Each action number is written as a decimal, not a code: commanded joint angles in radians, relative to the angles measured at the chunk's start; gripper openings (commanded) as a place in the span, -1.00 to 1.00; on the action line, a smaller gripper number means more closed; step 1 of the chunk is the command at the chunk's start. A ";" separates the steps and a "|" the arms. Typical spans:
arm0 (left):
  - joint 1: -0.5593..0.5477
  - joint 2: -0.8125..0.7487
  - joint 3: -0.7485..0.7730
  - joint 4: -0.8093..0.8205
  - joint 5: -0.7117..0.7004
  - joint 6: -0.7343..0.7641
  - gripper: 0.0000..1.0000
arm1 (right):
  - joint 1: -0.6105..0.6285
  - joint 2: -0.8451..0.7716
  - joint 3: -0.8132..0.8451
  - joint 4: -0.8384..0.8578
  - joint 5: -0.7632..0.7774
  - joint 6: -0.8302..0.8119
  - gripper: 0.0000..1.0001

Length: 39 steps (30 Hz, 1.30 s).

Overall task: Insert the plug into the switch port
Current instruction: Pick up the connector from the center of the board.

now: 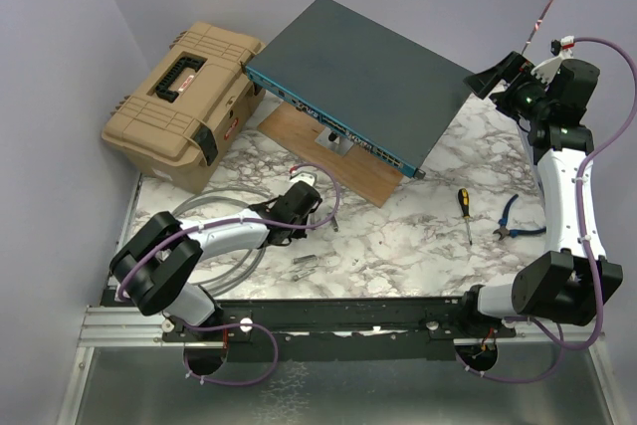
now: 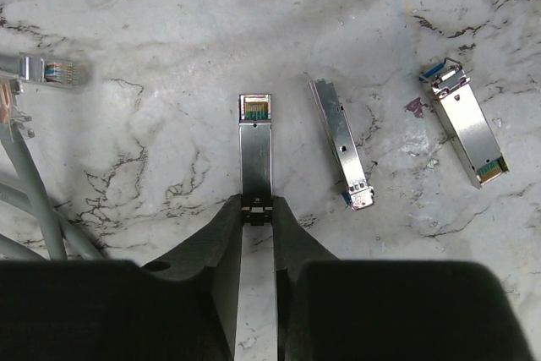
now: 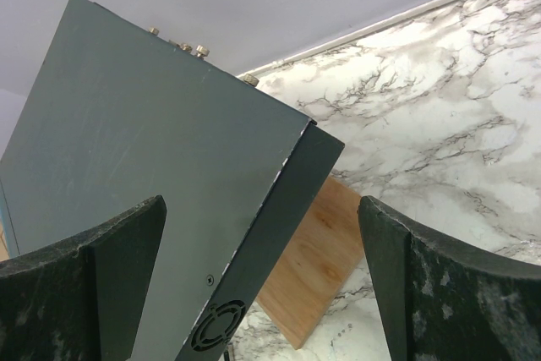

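1. The switch was found at the middle of the tabletop's far edge, held up on a metal stand above a wooden board. Its blue port face was turned towards the near left, which was judged to present the sockets to the left arm. Single sockets were too small to be told apart.
2. A tan toolbox was noted at the far left corner, lid down, just beside the switch. No part in the task was attributed to it.
3. The right gripper was held wide open astride the switch's right-hand corner, with no contact made out. This was judged a stance for steadying the box. The finger roots were cut off by the frame, and the port face was hidden from that wrist view.
4. The left gripper was set low left of the tabletop's middle, its jaws narrowed onto the near end of the plug. The plug lay flat on the marble with its contacts pointing away. The end grip was judged to leave the leading length free for insertion. Firmness of hold could not be confirmed.
5. A cable connector lay to the left of the plug, its cable cut off by the frame.
6. Two spare modules lay to the right of the plug, untouched.
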 commanded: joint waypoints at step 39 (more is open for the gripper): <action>0.283 -0.263 0.539 -0.460 0.147 0.319 -1.00 | 0.004 0.047 -0.005 0.000 -0.020 0.116 1.00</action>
